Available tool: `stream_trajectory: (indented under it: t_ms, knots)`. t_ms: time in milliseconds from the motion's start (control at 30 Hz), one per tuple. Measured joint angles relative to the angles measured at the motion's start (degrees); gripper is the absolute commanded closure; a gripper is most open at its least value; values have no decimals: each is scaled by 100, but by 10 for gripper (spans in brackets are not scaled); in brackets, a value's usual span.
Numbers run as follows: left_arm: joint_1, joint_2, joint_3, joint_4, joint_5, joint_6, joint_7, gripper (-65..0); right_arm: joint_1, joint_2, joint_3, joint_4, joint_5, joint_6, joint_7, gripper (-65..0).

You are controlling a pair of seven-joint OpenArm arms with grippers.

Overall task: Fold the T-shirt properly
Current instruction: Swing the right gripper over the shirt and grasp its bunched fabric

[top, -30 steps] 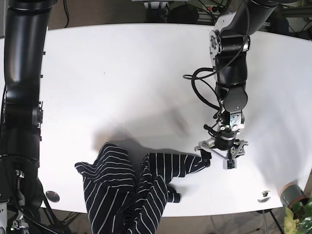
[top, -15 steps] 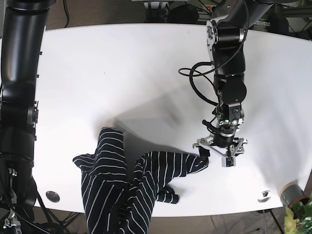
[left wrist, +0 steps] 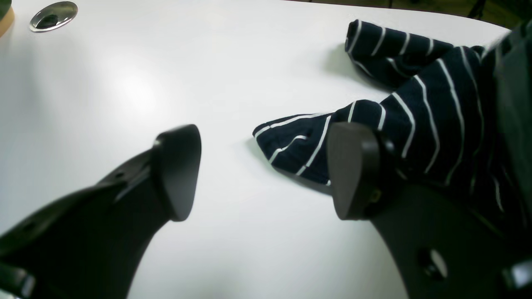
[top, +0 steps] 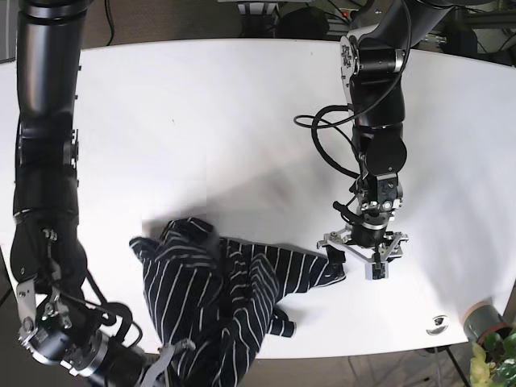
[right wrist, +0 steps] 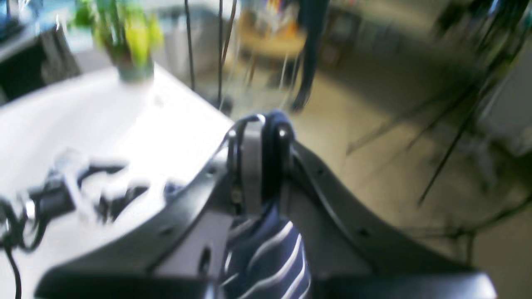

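Two grippers on my screens: one spread wide, one clamped on cloth.

Left gripper (top: pixel 360 264): jaws wide apart, nothing between them. It sits low over the bench toward the front edge, right of centre in my base view. On the left wrist feed (left wrist: pixel 259 170) I see both black fingers (left wrist: pixel 178 170), and the far one overlaps the tip of the shirt in view, but it's up above it, not touching.

Right gripper (right wrist: pixel 259 162): squeezed onto a bunch of the T-shirt (right wrist: pixel 266 257). Striped cloth hangs straight out from between its fingers on the right wrist feed, which is pretty blurry. In the base view I can't make out its fingertips, they're down at the bottom edge behind fabric.

T-shirt (top: pixel 218 298): dark navy with thin white stripes, crumpled, not flat at all. It's at the front edge of the bench, left of centre, with one end lifted off the front and draping down. A sleeve-like tip (left wrist: pixel 299 145) lies on the surface, reaching out toward the left gripper.

Bench (top: pixel 201 121): white top, mostly bare behind the shirt.

Grommet (top: pixel 438 324): round metal cable hole near the front right corner, also top left on the left wrist feed (left wrist: pixel 53 15).

Plant pot (top: pixel 482 322): just off that same corner, green leaves beside it.
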Motion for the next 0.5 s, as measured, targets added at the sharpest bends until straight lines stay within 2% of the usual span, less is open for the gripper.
stream_trajectory:
  t_ms: [200, 500]
  knots:
    - [-2, -20, -2, 0, 0, 0, 9, -446, -890, -131, 461, 391, 4, -37, 127, -21]
    - [-192, -46, -20, -9, 0, 2, -15, -446, -2723, -236, 546, 1062, -48, -48, 140, -21]
